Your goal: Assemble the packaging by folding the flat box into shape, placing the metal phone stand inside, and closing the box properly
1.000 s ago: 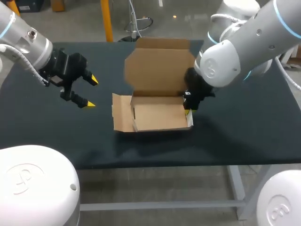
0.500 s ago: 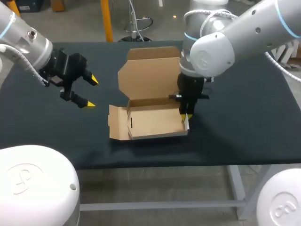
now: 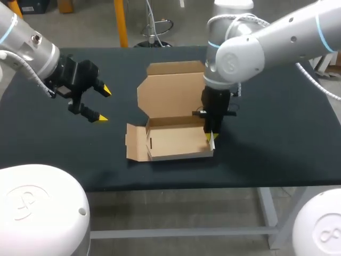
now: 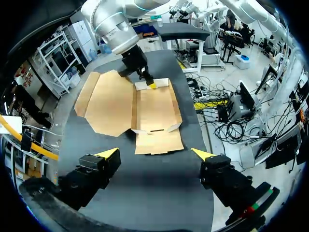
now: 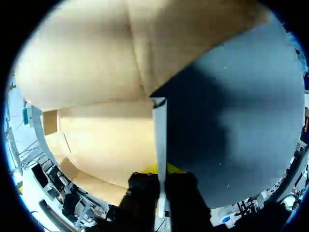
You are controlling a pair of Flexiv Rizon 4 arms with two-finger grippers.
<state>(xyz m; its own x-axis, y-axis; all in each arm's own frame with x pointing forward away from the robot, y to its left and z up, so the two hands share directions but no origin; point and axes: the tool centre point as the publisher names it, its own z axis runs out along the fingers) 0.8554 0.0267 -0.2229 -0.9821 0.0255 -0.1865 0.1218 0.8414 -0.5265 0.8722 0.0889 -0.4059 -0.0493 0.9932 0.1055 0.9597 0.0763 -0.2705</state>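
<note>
The brown cardboard box [image 3: 173,140] lies open on the black table with its lid [image 3: 171,89] tilted back. Its left flap [image 3: 135,143] lies spread flat. My right gripper [image 3: 211,136] points straight down, shut on the box's right side wall [image 5: 160,137], which stands upright as a thin edge between the fingers. In the left wrist view that gripper [image 4: 151,85] is at the far side of the box [image 4: 155,108]. My left gripper [image 3: 104,104] hangs open and holds nothing, left of the box and apart from it [image 4: 154,152]. No metal phone stand is in view.
The black table [image 3: 277,133] stretches bare to the right of the box, and its front edge [image 3: 176,184] runs close below the box. The right arm [image 3: 250,50] hangs over the table's back right.
My right arm moved down a little and turned its gripper upright, keeping hold of the side wall. The box slid a little toward the table's front edge. My left arm stayed still.
</note>
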